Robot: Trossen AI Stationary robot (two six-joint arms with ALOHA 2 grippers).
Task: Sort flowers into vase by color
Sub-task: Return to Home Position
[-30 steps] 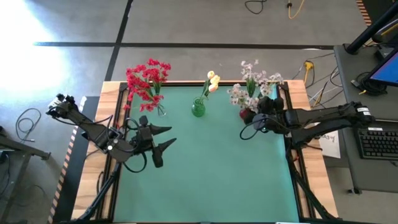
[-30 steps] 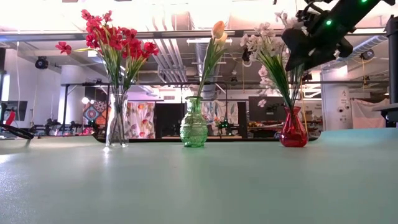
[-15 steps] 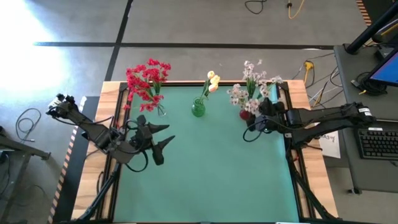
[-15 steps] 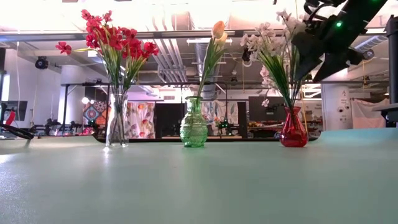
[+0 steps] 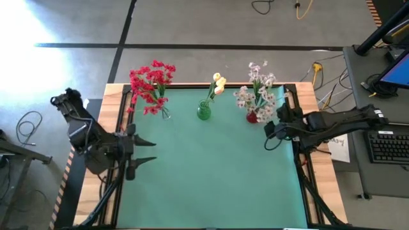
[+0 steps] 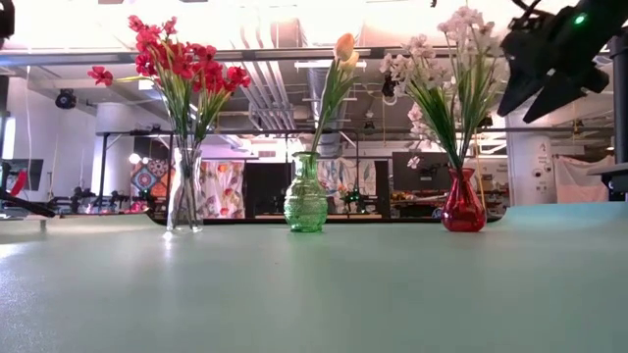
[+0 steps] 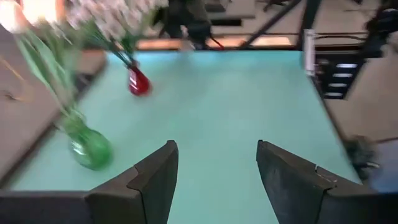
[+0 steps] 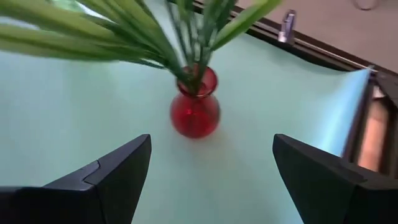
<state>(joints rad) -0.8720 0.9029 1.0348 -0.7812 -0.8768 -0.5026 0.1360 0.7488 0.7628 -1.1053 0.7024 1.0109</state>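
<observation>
Three vases stand in a row near the table's far edge. A clear vase point(image 5: 165, 114) holds the red clustered blooms point(image 5: 152, 82). The green vase point(image 5: 204, 113) holds the cream-yellow buds point(image 5: 218, 83). The red vase point(image 5: 252, 117) holds the white-pale pink sprays point(image 5: 257, 89). All stems stand in the vase necks. My right gripper point(image 5: 268, 130) hovers open just right of and nearer than the red vase point(image 8: 194, 112), touching nothing. My left gripper point(image 5: 148, 151) is open above the table's left part, fingers pointing right, far from the vases.
The green mat point(image 5: 217, 172) spreads bare between the vases and the near edge. Wooden table borders and black rails point(image 5: 121, 108) run along the left and right sides. A keyboard point(image 5: 390, 147) and cables lie beyond the right edge.
My right gripper has drawn back from among the white-pink sprays toward the table's near right, and the sprays now stand free in the red vase. My left gripper has pulled back toward the table's left edge.
</observation>
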